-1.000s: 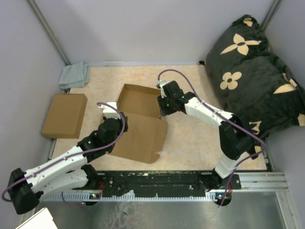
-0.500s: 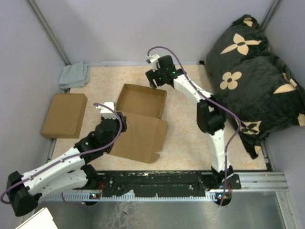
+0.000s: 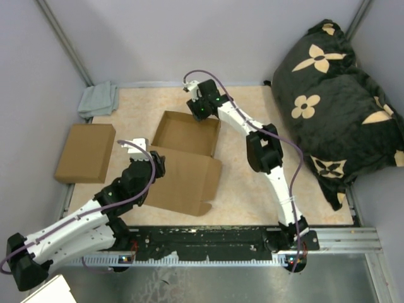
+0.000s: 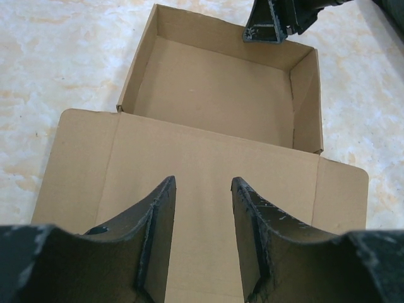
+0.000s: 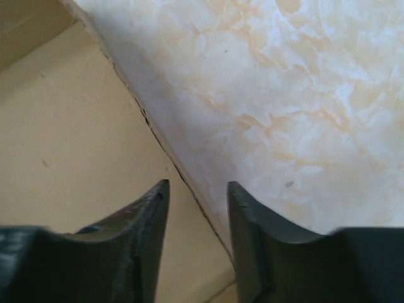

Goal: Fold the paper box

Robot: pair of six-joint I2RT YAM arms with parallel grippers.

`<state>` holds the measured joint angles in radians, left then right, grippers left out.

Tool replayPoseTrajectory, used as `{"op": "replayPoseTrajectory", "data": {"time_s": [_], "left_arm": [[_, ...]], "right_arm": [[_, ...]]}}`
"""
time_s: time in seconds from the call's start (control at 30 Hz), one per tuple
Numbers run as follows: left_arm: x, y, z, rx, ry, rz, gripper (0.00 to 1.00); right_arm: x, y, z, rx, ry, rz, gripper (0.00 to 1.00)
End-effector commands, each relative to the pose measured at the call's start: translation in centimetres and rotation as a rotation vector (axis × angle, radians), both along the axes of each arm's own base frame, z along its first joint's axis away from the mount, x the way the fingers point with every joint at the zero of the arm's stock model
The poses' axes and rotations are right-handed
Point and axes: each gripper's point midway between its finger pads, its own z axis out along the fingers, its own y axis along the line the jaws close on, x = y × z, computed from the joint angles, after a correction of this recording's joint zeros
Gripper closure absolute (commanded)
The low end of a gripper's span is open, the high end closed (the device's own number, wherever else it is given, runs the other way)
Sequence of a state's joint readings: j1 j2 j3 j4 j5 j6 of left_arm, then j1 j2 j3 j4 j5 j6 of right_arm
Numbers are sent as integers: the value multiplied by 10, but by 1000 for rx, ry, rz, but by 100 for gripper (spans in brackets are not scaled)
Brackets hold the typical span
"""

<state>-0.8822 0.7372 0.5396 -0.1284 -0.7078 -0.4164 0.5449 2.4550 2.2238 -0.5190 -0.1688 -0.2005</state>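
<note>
the paper box [image 3: 189, 177] was laid on the marbled tabletop [image 3: 252, 183], around the middle, between the two arms. its far half was stood up as a shallow open tray [image 4: 221, 95] with four walls raised, while its lid panel [image 4: 208, 164] was spread flat on the near side, joined to the tray along a crease, with small side flaps at its ends.

the left jaws were held above the lid panel, pointed at the tray. they were parted by a moderate gap and nothing was held between them.

the right arm [image 3: 252, 129] was stretched out to the tray's far wall. the right jaws were also parted and nothing was clamped; in the right wrist view the wall's rim [image 5: 136, 101] was seen running towards the gap between them, cardboard on one side and tabletop on the other. whether the rim was touched could not be told.

a second, closed cardboard box [image 3: 85, 152] was set well apart at the left edge, a grey cloth [image 3: 98, 99] in the far left corner, and a black cushion with tan flowers [image 3: 334, 82] on the right.
</note>
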Motion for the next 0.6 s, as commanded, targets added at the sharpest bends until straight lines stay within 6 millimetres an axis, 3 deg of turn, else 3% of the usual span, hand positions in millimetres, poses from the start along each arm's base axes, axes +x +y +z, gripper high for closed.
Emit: {"op": "replayPoseTrajectory", "data": {"time_s": [0.0, 0.07, 0.2, 0.3, 0.43, 0.53, 0.57], "left_arm": [[-1, -3, -5, 6, 9, -11, 53], [0, -5, -6, 13, 10, -18, 53], [3, -11, -8, 17, 9, -34, 52], [5, -18, -9, 15, 9, -53, 52], [9, -26, -10, 22, 10, -74, 52], [12, -33, -9, 25, 11, -92, 52], [12, -35, -9, 27, 13, -97, 52]], "right_arm": [[7, -15, 7, -6, -14, -177, 67], [1, -38, 0, -30, -7, -267, 76], [-11, -85, 3, -7, 32, -432, 84], [-34, -128, 0, -22, 110, -550, 88], [-92, -169, -8, -50, 189, -642, 88], [-151, -177, -7, 17, 251, -638, 81], [-170, -176, 1, 53, 257, -629, 77]]}}
